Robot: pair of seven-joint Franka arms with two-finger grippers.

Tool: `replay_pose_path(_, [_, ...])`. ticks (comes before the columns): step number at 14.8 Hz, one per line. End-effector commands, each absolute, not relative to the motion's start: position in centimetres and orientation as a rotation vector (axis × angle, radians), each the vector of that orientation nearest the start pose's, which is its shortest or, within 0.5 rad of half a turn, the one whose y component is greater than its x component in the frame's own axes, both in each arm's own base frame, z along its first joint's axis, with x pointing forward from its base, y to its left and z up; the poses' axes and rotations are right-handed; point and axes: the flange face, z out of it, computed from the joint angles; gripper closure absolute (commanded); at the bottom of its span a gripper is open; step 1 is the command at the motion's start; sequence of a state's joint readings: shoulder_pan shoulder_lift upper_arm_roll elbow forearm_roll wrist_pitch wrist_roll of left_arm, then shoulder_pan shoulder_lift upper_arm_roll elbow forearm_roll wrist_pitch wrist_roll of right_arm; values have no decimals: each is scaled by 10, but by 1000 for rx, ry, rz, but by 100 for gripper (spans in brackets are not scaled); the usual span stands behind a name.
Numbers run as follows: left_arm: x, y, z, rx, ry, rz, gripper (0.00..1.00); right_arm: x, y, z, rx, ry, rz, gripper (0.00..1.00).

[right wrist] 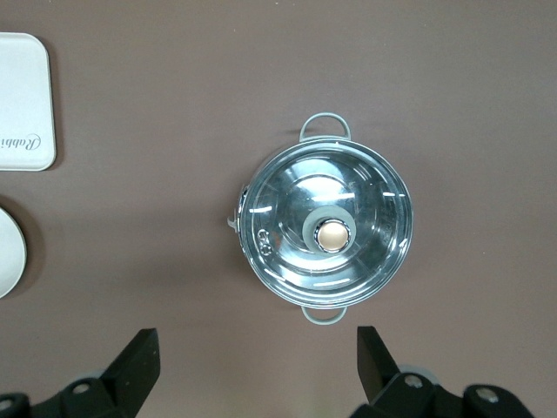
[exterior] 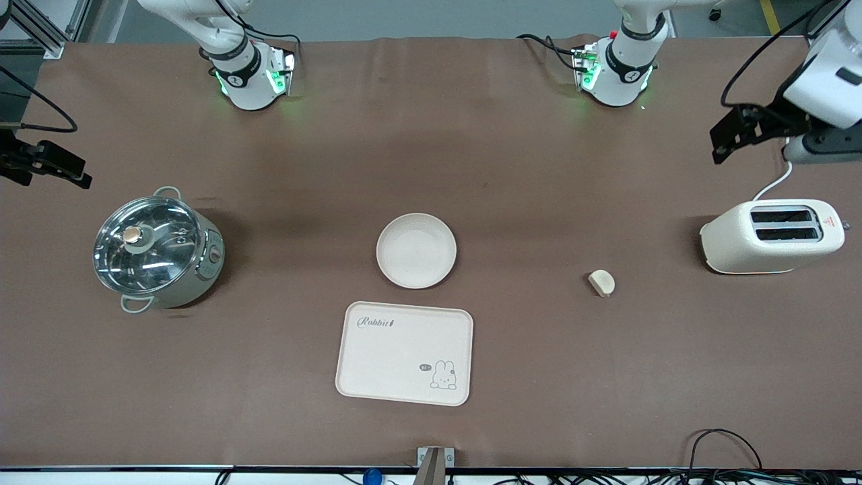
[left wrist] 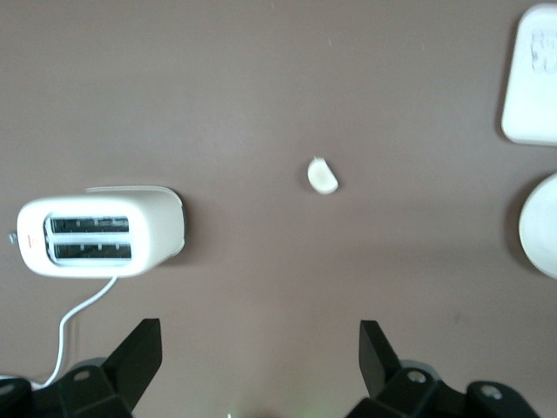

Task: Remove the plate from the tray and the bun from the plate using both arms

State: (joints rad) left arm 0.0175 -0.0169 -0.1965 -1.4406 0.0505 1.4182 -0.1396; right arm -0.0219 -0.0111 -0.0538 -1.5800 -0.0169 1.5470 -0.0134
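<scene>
The round cream speckled plate (exterior: pixel 415 250) lies on the table's middle, empty, just farther from the front camera than the rabbit tray (exterior: pixel 405 353). The small pale bun (exterior: pixel 601 282) lies on the brown cloth between the plate and the toaster; it also shows in the left wrist view (left wrist: pixel 322 176). My left gripper (exterior: pixel 724 135) hangs open and empty over the table by the toaster; in its wrist view (left wrist: pixel 259 348) nothing lies between the fingers. My right gripper (exterior: pixel 74 168) hangs open and empty by the pot; its wrist view (right wrist: pixel 257 357) shows bare cloth between the fingers.
A steel pot with a glass lid (exterior: pixel 156 250) stands toward the right arm's end (right wrist: pixel 326 231). A white two-slot toaster (exterior: pixel 771 236) with a cord stands toward the left arm's end (left wrist: pixel 96 235). The plate's rim shows in both wrist views (left wrist: pixel 541 226) (right wrist: pixel 9 252).
</scene>
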Motion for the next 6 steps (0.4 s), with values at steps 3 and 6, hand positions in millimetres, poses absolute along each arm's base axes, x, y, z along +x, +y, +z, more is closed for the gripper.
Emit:
replay_pose_path(3, [497, -71, 678, -3104, 145, 38, 0, 547, -46, 625, -3155, 92, 35, 0])
replay_pose_path(6, [501, -60, 678, -3150, 172, 51, 0, 547, -47, 625, -3155, 95, 33, 0])
